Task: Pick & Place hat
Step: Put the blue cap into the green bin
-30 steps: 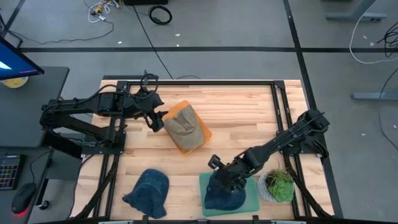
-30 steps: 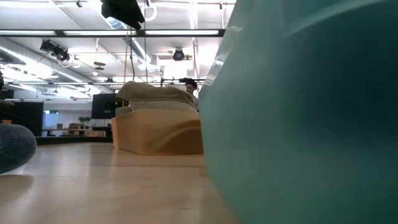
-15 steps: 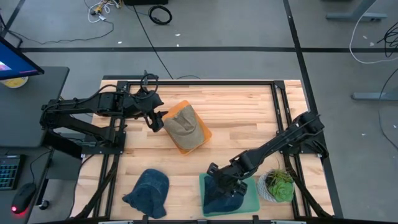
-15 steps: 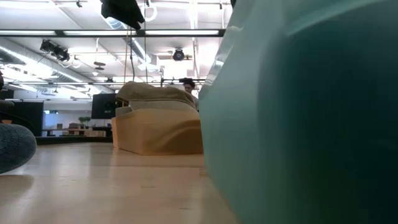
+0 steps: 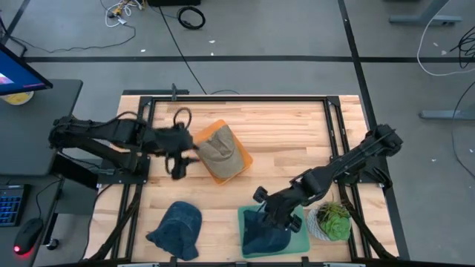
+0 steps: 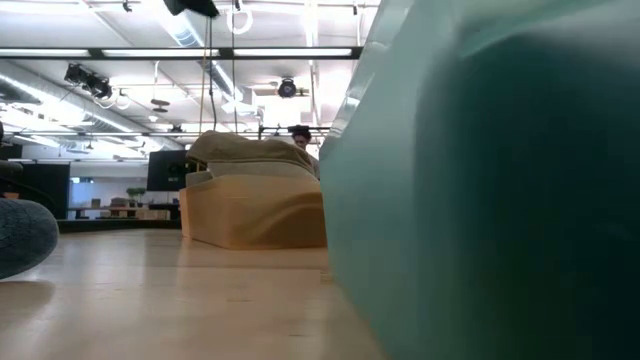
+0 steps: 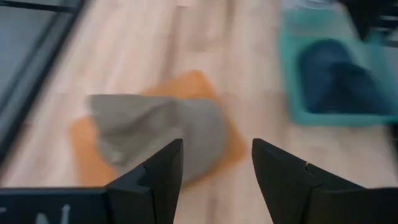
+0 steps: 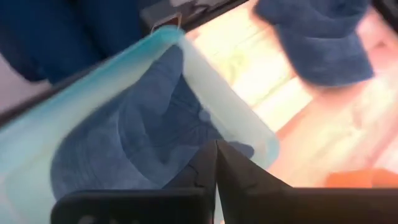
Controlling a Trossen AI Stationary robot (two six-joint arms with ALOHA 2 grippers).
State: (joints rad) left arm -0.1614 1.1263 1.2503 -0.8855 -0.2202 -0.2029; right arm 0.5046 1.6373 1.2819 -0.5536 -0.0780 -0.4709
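A khaki hat (image 5: pixel 217 150) lies on an orange tray (image 5: pixel 236 165) near the table's middle; the low view shows both (image 6: pixel 255 150). A dark blue hat (image 5: pixel 263 236) sits in a teal tray (image 5: pixel 300 228) by the near edge. A second blue hat (image 5: pixel 178 228) lies flat on the wood to its left. My left gripper (image 5: pixel 180 165) hangs open to the left of the orange tray, and its wrist view (image 7: pixel 217 146) looks at the khaki hat (image 7: pixel 155 134). My right gripper (image 5: pixel 266 213) is shut above the dark blue hat (image 8: pixel 143 143). My right gripper points its shut fingertips (image 8: pixel 211 155) down at the crown of the dark blue hat (image 8: pixel 186 134) in the teal tray. I cannot tell whether they touch the cloth.
A small potted plant (image 5: pixel 331 220) stands right of the teal tray, at the table's right near corner. Black frame rails (image 5: pixel 338 126) run along the table's edges. The teal tray's wall (image 6: pixel 480 190) fills the right side of the low view. Bare wood (image 5: pixel 289 137) lies toward the far right.
My left gripper has drawn back from the orange tray's left side, swinging toward the table's near edge. My right gripper has shifted slightly over the teal tray. The khaki hat and the blue hat on the wood stay where they were; the one in the teal tray has shifted a little.
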